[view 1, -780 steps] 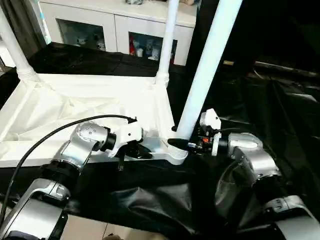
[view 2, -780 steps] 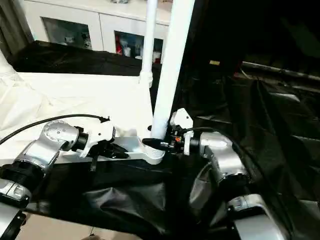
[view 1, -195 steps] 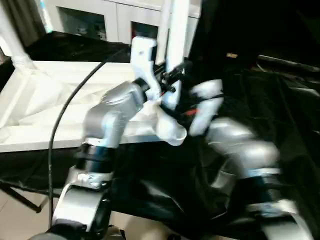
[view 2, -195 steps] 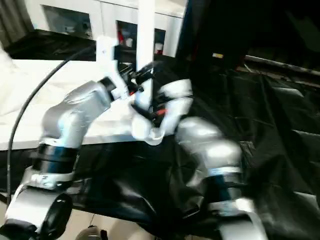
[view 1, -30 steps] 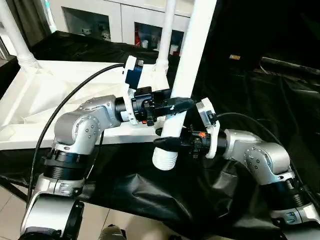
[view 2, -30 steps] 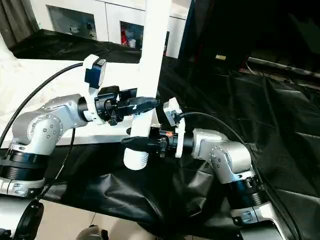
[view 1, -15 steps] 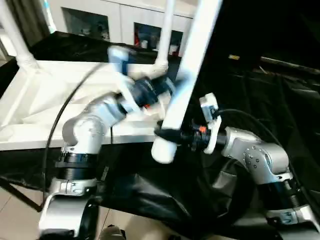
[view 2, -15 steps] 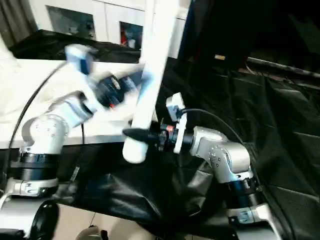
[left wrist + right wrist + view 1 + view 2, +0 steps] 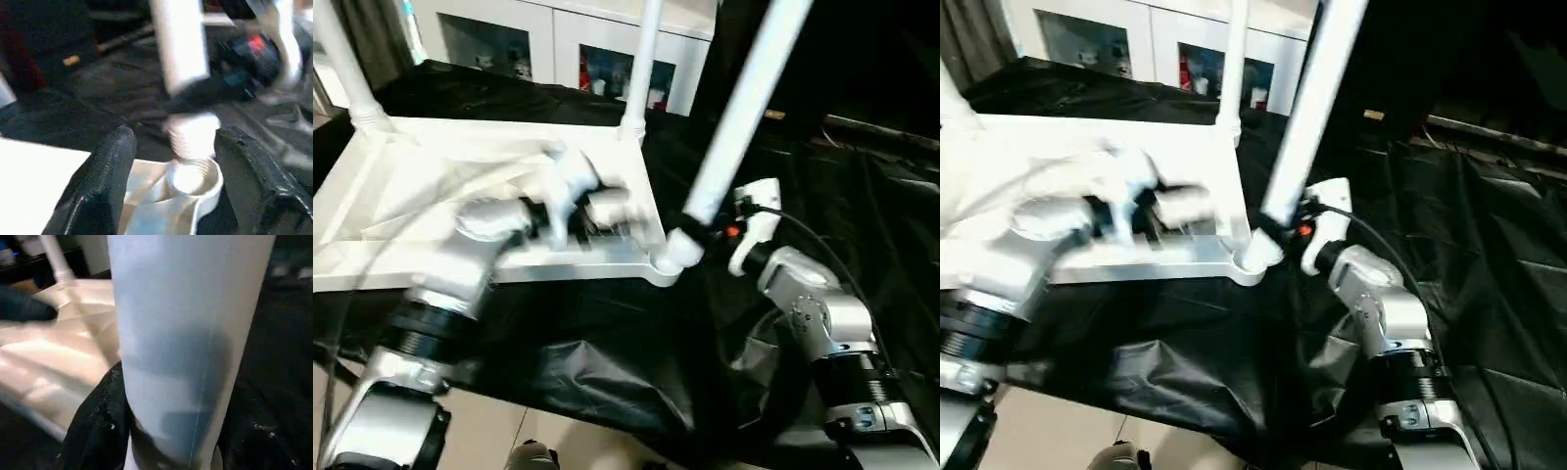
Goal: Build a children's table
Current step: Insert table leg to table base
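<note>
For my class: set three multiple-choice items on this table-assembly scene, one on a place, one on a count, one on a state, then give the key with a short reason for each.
1. Where is the lower end of the leg held by the right gripper?
A. At the near right corner socket of the tabletop
B. Flat on the black cloth
C. Inside the cabinet

2. How many other legs already stand in the tabletop?
A. None
B. Two
C. Four

3. How does the held leg stand?
A. Level
B. Tilted, top leaning right
C. Upside down on the floor

Key: 1 A, its threaded end sits over the socket in the left wrist view. 2 B, one far left leg, one far right leg. 3 B, it slants up to the right in the eye views.
</note>
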